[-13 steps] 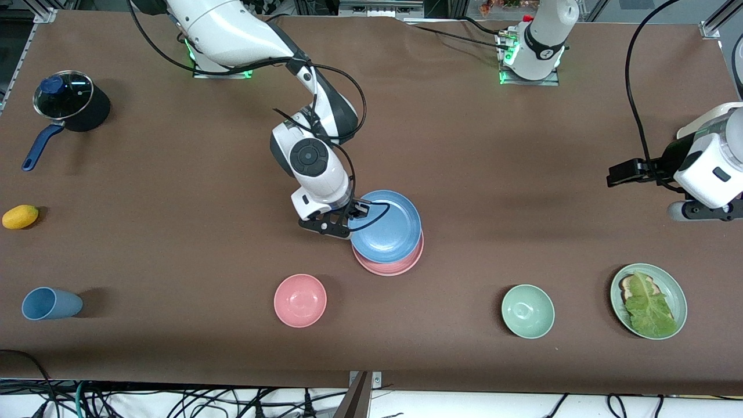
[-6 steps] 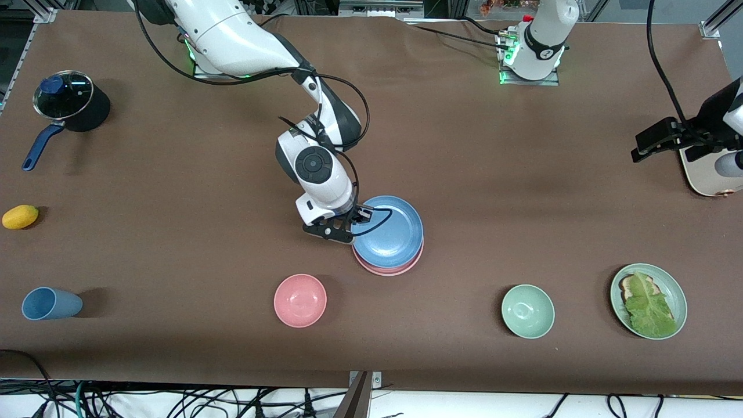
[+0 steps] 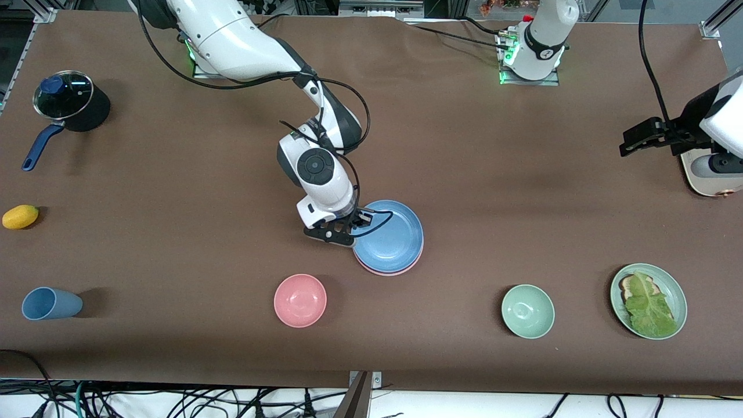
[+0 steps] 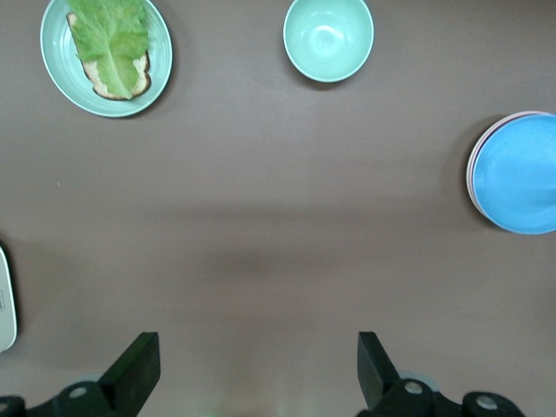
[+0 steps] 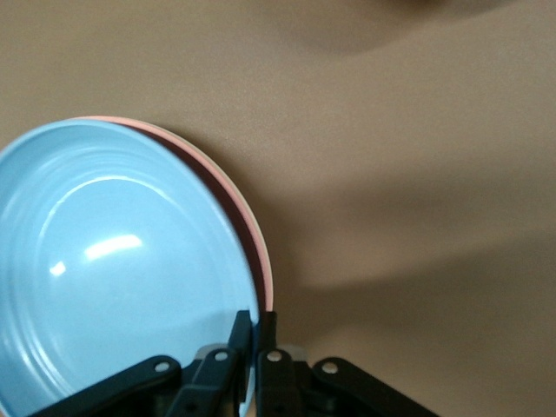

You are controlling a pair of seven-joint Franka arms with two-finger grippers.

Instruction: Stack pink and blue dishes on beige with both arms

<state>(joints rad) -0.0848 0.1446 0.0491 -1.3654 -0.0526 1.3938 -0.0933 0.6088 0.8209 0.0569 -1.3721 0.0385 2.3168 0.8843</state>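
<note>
At mid-worktop (image 3: 493, 174) one plate (image 3: 390, 235) lies on another plate (image 3: 388, 270), with two bowls (image 3: 300, 300) (image 3: 527, 311) nearer the front camera and a lettuce plate (image 3: 648, 301) toward the left arm's end.

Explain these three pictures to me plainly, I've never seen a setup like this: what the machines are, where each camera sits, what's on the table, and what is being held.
Two white robot arms stand at a brown table. The big picture looks down from a high camera facing them; the other two come from cameras on each arm's wrist.

The right gripper is shut on the rim of the blue plate, which sits on the pink plate. The right wrist view shows that pinch up close. A pale rim edge shows under the pink plate there; whether it is the beige plate I cannot tell.

The left gripper is open and empty, waiting over the left arm's end of the table.

Also there: a pink bowl, green bowl, green plate with lettuce, blue cup, lidded pot and a yellow fruit.
</note>
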